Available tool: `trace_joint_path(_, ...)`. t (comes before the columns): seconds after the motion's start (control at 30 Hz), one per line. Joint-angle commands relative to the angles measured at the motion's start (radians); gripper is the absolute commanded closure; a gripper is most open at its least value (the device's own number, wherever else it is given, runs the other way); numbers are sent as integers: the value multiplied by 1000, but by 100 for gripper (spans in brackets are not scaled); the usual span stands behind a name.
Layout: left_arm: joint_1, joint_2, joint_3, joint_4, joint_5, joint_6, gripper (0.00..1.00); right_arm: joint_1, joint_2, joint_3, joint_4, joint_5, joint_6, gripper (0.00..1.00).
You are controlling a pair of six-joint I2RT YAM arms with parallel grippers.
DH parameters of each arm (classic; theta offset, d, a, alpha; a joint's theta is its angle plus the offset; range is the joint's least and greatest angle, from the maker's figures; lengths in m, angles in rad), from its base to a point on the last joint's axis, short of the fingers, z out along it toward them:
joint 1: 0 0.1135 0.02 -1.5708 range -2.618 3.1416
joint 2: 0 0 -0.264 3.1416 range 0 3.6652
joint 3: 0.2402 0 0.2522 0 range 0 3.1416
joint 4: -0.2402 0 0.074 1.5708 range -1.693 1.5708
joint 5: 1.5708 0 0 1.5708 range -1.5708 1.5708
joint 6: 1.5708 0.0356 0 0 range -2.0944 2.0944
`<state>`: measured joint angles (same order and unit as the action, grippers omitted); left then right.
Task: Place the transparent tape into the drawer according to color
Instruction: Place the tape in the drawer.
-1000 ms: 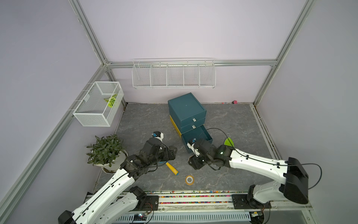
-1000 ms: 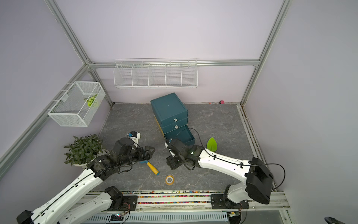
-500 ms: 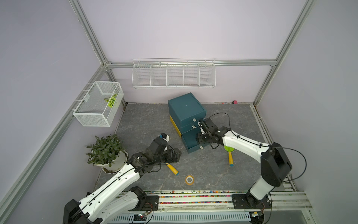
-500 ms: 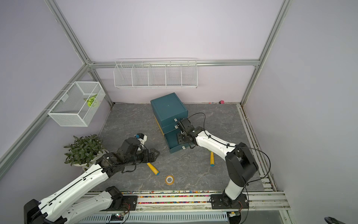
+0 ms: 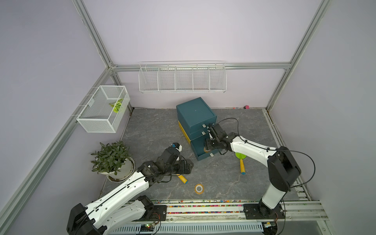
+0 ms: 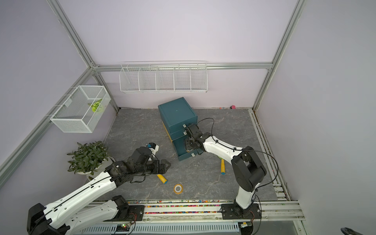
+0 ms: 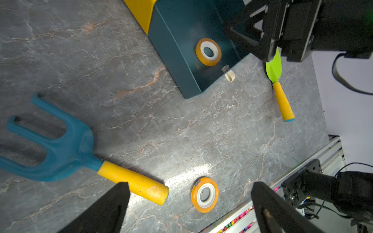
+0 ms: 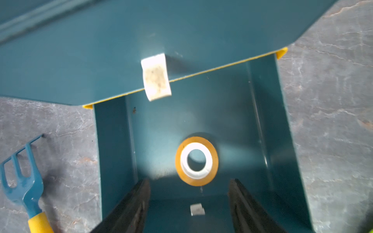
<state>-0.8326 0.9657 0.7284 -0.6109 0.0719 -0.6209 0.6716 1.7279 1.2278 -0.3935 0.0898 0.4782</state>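
Two orange-tinted clear tape rolls [image 7: 198, 50] [image 7: 194, 193] with white cores by a teal three-drawer cabinet [image 5: 194, 113] on a grey marbled tabletop [image 5: 158, 130].
One roll [image 8: 215, 161] lies flat, hole up, in the pulled-out bottom drawer [image 8: 113, 151], below the right end effector [image 8: 189, 180], jaws spread, gripping nothing. The other roll [image 5: 196, 188] lies flat at 6 o'clock from the drawer, before the left end effector [image 7: 188, 184], spread wide, empty. A faint stamp on the blue toy fork's [image 7: 60, 145] yellow handle [image 7: 131, 181] is unreadable.
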Motion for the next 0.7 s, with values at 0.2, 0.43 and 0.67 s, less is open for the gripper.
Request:
trace_joint_path(0.2,-240,178,25,-7,-43,-21,1,30,-323,-210,14,28,39,35)
trace_joint_path(0.43,-376,422,92,-6,-40,16,9,39,-515,-394,-2,12,66,35)
trace_joint_path(0.67,-396,539,147,-16,-67,21,19,39,-614,-439,-30,27,69,35)
